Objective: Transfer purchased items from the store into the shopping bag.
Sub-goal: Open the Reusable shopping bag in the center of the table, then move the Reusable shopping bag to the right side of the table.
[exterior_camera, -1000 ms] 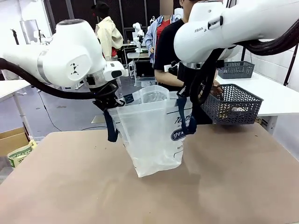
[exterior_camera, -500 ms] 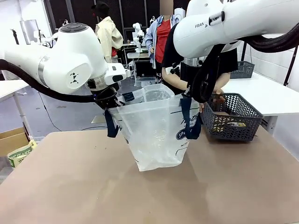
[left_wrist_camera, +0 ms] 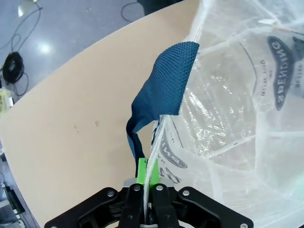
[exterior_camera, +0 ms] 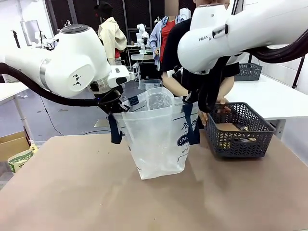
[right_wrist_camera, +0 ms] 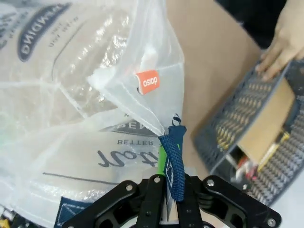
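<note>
Firmly pinched from both sides
Left gripper (left_wrist_camera: 148, 176) and right gripper (right_wrist_camera: 167, 183) were clamped shut on the rim of the shopping bag (exterior_camera: 156, 139), spreading it between them; the basket (exterior_camera: 238, 145) stood just beside it on the table (exterior_camera: 72, 192), purchased items (exterior_camera: 226, 129) inside.

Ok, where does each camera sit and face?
Front: fixed between the arms, facing across the table at the person; both arms show, left gripper and right gripper shut on the shopping bag.
Left wrist: looks past its own shut jaws at bag and table.
Right wrist: looks past its own shut jaws at bag, basket, the person's hand.
All three share the bag.
</note>
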Controlling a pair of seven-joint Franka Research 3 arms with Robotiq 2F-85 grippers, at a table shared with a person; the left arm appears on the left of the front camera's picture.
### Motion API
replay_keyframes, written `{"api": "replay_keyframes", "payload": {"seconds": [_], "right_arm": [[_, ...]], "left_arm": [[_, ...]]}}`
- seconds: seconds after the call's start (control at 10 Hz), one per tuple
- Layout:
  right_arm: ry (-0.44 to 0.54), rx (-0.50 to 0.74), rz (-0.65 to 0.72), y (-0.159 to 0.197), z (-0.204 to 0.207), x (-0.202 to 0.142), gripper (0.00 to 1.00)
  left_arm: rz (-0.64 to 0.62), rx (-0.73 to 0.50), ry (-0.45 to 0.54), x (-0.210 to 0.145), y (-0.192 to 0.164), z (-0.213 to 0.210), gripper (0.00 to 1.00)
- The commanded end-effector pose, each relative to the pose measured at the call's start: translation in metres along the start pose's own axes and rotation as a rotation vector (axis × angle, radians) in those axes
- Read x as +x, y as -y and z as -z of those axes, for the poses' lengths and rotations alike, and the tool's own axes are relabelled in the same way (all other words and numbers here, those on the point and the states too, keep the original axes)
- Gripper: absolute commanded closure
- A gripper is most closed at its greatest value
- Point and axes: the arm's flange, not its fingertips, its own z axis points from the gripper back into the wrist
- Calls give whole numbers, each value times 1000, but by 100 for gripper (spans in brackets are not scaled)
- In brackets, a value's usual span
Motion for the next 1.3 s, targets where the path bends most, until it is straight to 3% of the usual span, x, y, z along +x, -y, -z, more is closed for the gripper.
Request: {"api": "replay_keyframes", "payload": {"seconds": [0.0,0.3,0.5,1.2], "right_arm": [[43,22,-23,-1,12,-8,100],[75,17,-44,1,17,-6,100],[82,16,-47,0,16,-4,100],[54,-10,-27,0,8,1,100]], "left_arm": [[83,-82,2,-2,-6,-1,100],[108,-191,13,-6,-15,2,100],[127,-133,-24,-6,-13,5,100],[100,-158,8,-1,-9,3,100]]}}
